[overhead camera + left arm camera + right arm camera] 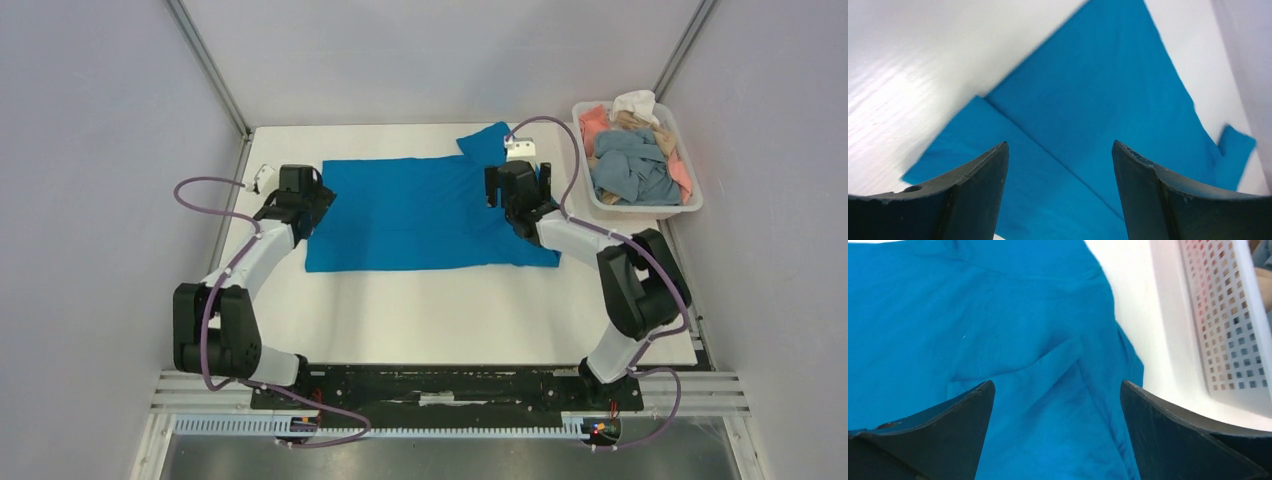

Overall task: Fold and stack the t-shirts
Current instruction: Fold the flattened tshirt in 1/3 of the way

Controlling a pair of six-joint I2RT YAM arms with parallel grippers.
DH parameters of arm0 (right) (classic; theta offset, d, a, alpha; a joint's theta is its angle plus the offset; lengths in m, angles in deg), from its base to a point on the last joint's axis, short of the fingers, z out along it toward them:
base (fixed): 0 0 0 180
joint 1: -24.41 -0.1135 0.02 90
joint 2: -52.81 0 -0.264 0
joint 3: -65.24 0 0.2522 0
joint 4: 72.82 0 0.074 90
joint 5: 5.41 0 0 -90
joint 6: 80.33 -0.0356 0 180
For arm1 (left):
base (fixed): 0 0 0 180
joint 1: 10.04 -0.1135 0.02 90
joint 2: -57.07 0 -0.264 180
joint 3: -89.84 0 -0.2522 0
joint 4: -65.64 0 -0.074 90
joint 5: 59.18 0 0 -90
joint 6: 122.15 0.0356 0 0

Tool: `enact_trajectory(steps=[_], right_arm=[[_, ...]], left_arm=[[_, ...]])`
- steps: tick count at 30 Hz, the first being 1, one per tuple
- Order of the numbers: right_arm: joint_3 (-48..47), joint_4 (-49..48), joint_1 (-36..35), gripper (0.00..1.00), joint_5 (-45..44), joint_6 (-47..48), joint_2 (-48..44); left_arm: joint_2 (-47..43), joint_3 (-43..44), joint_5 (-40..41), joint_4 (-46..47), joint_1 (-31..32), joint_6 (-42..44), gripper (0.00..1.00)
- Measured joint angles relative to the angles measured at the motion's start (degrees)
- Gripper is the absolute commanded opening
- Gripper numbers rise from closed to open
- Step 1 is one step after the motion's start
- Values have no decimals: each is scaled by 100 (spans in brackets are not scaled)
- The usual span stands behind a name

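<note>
Only the top view shows the blue t-shirt (420, 215) whole, long axis left–right, sleeve far right; left gripper (1060, 145) and right gripper (1057, 383) gape.

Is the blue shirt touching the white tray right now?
Apart. The top view shows bare table between the blue shirt and the tray; the right wrist view shows the same gap.

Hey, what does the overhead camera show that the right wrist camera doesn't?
Only overhead: the left hand at the blue t-shirt's left edge, and the whole heap of grey-blue, salmon, tan and white shirts in the tray. Only the right wrist: the tray's perforated wall up close and creases in the cloth. Both: the blue t-shirt, the tray and the right hand, open.
</note>
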State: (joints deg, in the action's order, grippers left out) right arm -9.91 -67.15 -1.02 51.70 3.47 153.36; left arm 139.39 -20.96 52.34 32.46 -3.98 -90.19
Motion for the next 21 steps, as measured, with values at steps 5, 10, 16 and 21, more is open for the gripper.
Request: enact_trajectory(steps=[5, 10, 16, 21], right_arm=[[623, -52, 11, 98, 1154, -229, -603], [634, -127, -2, 98, 2166, -306, -162], [-74, -79, 26, 98, 2538, -334, 922], [-240, -249, 61, 98, 2682, -472, 1193]], left_arm=[[407, 11, -1515, 737, 50, 409, 83], [1674, 240, -2662, 977, 214, 662, 84], [2004, 415, -3088, 1130, 247, 796, 84], [2074, 424, -3069, 1097, 247, 828, 85]])
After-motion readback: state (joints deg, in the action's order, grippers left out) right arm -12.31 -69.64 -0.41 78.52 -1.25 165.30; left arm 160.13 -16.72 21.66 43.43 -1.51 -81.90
